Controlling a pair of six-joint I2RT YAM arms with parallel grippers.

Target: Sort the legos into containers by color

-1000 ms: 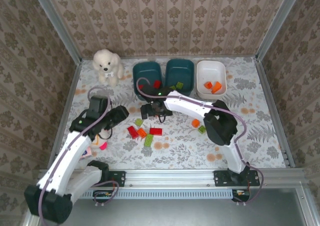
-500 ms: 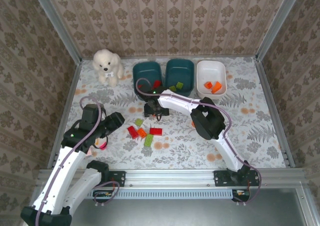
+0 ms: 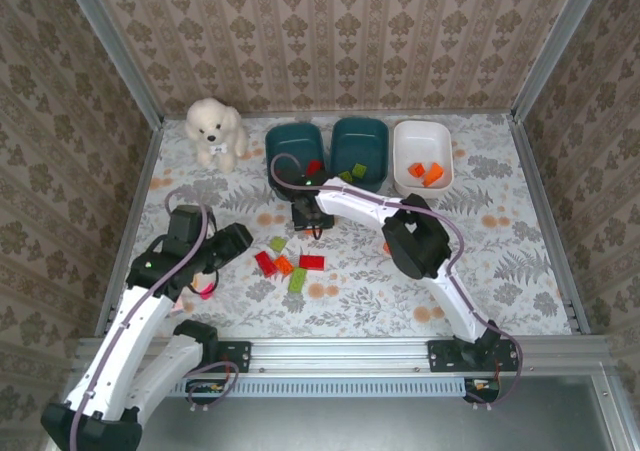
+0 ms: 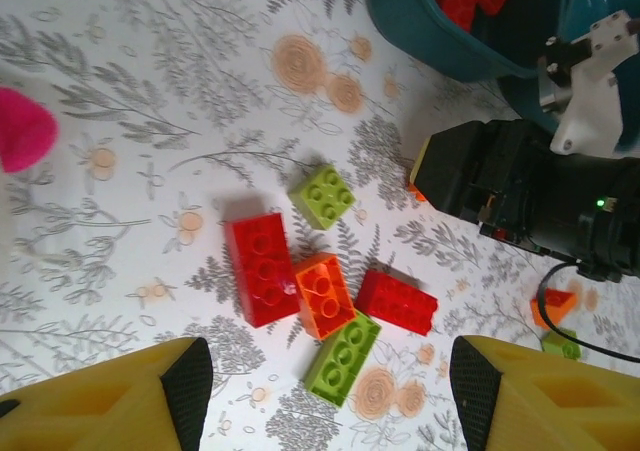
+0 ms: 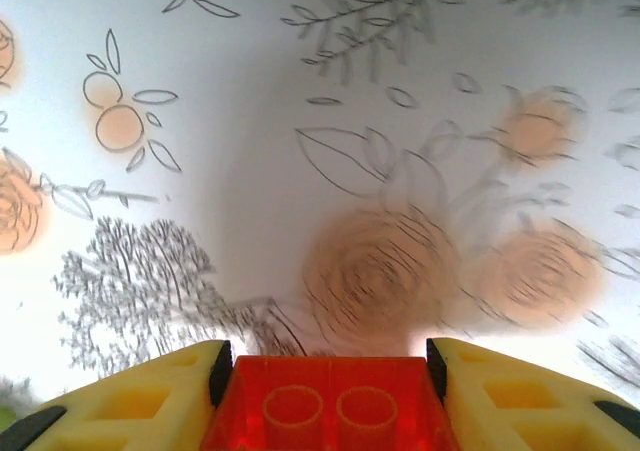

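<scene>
The right end effector (image 5: 325,366) is clamped on an orange lego (image 5: 325,411), held between its yellow fingers (image 5: 140,396), studs up, low over the table (image 3: 500,271). From above it sits just in front of the left teal tub (image 3: 290,131), apart from the loose pile (image 3: 288,263) nearer the arms. The left end effector (image 4: 330,386) is open, fingers wide apart, holding nothing; it hangs left of the pile, its camera looking down on it. Pile is five legos packed close: small green brick (image 4: 323,195), long red brick (image 4: 262,268) touching an orange brick (image 4: 322,293), short red brick (image 4: 397,302), and long green brick (image 4: 342,356) against the orange one. Two more lie right of the pile beside the right arm (image 3: 415,241): an orange piece (image 4: 553,306) and a green piece (image 4: 558,343). Left teal tub holds red legos (image 3: 315,167); middle teal tub (image 3: 360,123) holds green legos (image 3: 352,171); white tub (image 3: 420,126) holds orange legos (image 3: 425,174). Tubs stand in a row at the far side, close together. Plush dog (image 3: 214,131) sits upright left of the tubs. Pink toy (image 3: 205,291) lies at the left, by the left arm (image 3: 130,321).
</scene>
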